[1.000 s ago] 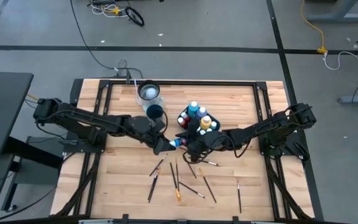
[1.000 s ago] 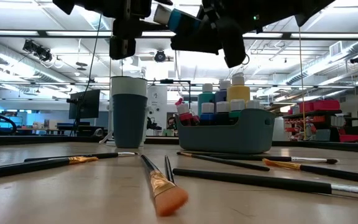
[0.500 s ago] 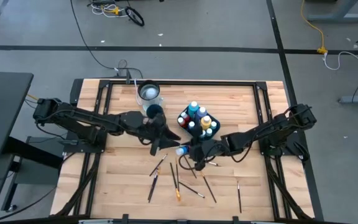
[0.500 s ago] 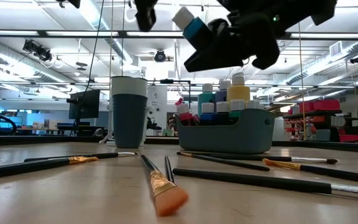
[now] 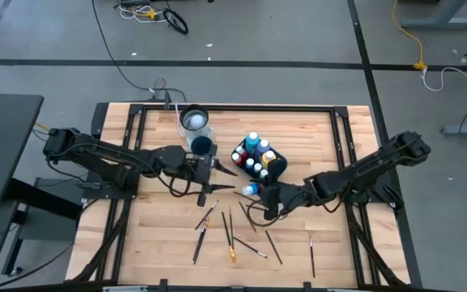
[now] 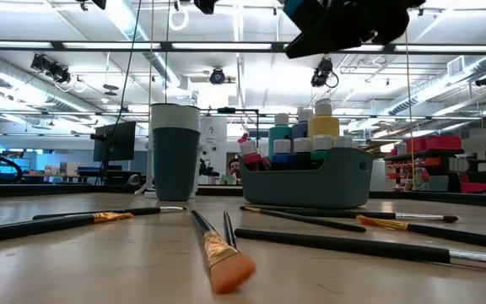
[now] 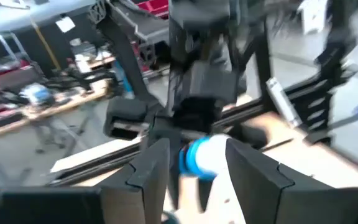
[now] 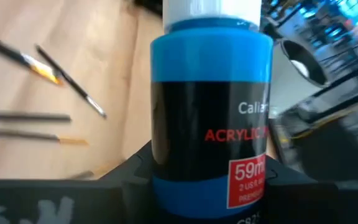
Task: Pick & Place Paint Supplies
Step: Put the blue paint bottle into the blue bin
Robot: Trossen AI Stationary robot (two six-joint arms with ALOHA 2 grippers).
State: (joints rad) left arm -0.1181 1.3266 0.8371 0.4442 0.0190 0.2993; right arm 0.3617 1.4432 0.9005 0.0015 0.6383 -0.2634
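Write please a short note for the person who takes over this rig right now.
Right end effector: shut on a blue paint bottle, held above the table beside the tray.
Left end effector: open and empty, near the dark blue cup.
Done: several bottles stand in the tray.
Left: place the held bottle; the brushes lie loose on the table.
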